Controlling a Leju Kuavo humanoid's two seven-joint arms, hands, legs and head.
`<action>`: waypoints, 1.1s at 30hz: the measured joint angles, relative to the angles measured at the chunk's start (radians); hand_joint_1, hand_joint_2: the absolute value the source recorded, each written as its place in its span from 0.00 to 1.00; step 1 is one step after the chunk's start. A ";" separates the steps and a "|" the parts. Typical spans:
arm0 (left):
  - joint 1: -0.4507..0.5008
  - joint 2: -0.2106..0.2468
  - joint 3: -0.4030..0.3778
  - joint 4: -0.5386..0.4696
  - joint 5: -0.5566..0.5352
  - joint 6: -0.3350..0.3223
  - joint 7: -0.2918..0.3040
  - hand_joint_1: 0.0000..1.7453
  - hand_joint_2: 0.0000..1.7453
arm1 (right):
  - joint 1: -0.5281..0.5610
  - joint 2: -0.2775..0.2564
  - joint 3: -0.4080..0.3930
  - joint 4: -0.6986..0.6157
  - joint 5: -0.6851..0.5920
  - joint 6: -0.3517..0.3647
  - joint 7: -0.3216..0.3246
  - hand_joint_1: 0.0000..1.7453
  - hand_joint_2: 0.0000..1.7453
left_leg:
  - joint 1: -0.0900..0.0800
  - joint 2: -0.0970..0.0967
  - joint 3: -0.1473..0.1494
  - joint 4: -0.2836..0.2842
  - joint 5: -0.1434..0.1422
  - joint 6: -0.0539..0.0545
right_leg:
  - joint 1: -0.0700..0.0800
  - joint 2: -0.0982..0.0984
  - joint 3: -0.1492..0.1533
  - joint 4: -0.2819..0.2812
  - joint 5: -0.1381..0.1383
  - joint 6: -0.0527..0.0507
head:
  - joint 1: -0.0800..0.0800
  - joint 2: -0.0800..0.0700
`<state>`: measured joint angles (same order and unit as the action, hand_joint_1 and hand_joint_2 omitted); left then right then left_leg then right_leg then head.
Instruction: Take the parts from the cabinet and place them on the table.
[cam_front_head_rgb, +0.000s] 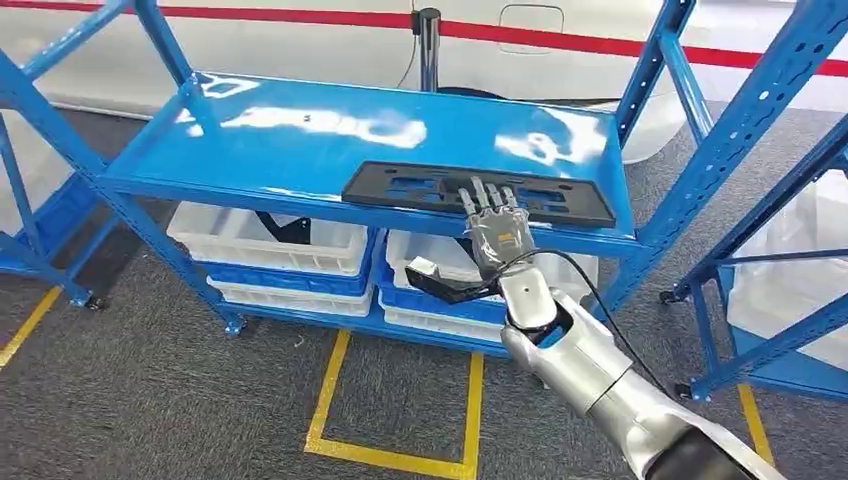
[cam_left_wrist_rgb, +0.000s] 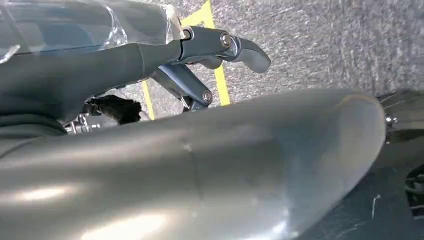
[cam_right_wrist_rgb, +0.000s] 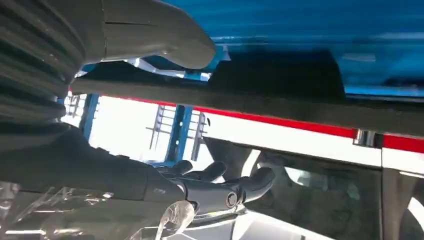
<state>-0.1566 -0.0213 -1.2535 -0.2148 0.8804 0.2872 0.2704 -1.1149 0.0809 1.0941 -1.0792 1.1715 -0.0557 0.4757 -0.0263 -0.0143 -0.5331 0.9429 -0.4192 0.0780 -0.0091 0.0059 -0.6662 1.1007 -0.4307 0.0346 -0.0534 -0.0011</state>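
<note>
Bins (cam_front_head_rgb: 268, 243) of white plastic sit in blue trays on the lower shelf at centre-left of the head view, under the glossy blue top shelf (cam_front_head_rgb: 300, 135) of the cabinet, whose slotted uprights run up the right edge over grey carpet with yellow floor tape (cam_front_head_rgb: 330, 395). Flat, long and black, with cut-outs along its length, the part (cam_front_head_rgb: 420, 188) lies along the front edge of that top shelf at frame centre. Right hand (cam_front_head_rgb: 492, 225) has its fingers spread on the part's front edge, thumb below, grip uncertain; left hand (cam_left_wrist_rgb: 215, 55) hangs over the carpet with fingers open and holding nothing
</note>
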 joint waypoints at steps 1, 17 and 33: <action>0.001 -0.002 0.000 0.000 0.000 0.000 0.001 0.00 0.00 | 0.000 -0.001 -0.003 0.000 -0.002 -0.002 0.004 0.00 1.00 | -0.001 0.000 0.007 0.000 -0.006 -0.001 | 0.004 0.000 0.035 -0.081 0.043 -0.009 | 0.000 0.000; -0.005 0.000 0.001 0.002 0.002 0.010 0.006 0.00 0.00 | 0.025 -0.027 -0.039 0.004 -0.087 -0.043 0.047 0.00 1.00 | 0.026 0.008 -0.081 0.032 0.066 -0.059 | -0.007 0.006 0.125 -0.142 -0.017 -0.024 | 0.000 0.000; 0.001 -0.001 0.001 0.002 0.000 0.012 0.009 0.00 0.00 | 0.056 -0.069 -0.078 -0.001 -0.117 -0.060 0.060 0.00 1.00 | 0.021 0.003 0.025 -0.007 -0.018 -0.021 | -0.014 -0.004 0.065 -0.132 0.041 0.029 | 0.000 0.000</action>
<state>-0.1553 -0.0226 -1.2528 -0.2129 0.8804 0.2994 0.2796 -1.0591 0.0115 1.0162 -1.0800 1.0544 -0.1152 0.5356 -0.0053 -0.0117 -0.5081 0.9361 -0.4370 0.0567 -0.0234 0.0024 -0.6008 0.9683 -0.3893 0.0635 -0.0534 -0.0011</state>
